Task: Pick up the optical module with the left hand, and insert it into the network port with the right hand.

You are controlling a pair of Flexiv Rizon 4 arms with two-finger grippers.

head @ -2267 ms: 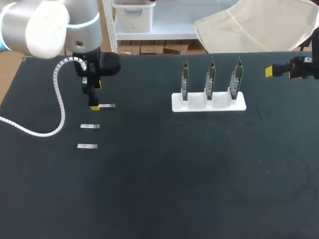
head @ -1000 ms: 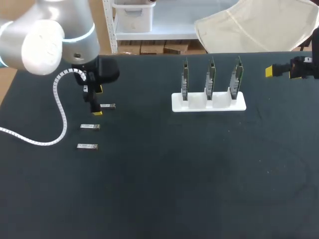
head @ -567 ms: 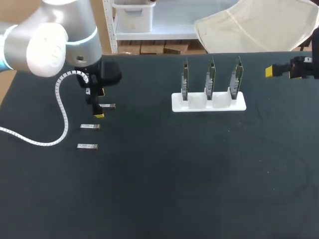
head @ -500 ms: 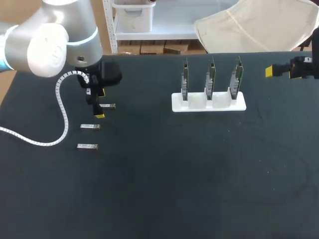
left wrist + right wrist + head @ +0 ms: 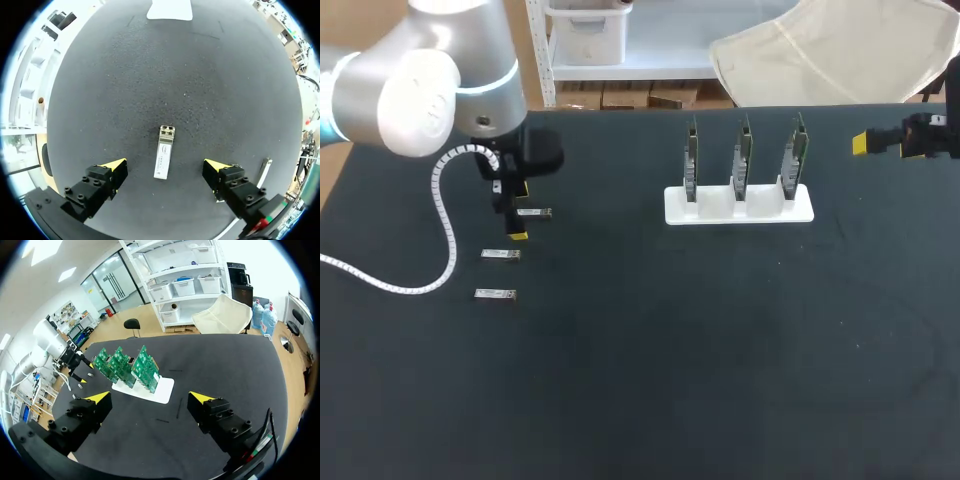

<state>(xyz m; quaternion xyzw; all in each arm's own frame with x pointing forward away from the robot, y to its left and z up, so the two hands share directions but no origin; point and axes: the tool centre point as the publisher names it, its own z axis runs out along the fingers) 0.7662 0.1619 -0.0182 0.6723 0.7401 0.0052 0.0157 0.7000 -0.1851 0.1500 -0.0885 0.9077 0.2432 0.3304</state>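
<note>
Silver optical module [image 5: 164,159] lies on the table [image 5: 650,360], upper left in the head view, between the tips of the wide-open, empty left gripper [image 5: 164,164], long axis square to the line between them; the right gripper [image 5: 150,397], also open and empty, is well apart.

Nothing legible anywhere. The optical module [image 5: 163,159] lying on the counter [image 5: 175,75] shows a pale label along its top — but the print is too small to read.
</note>
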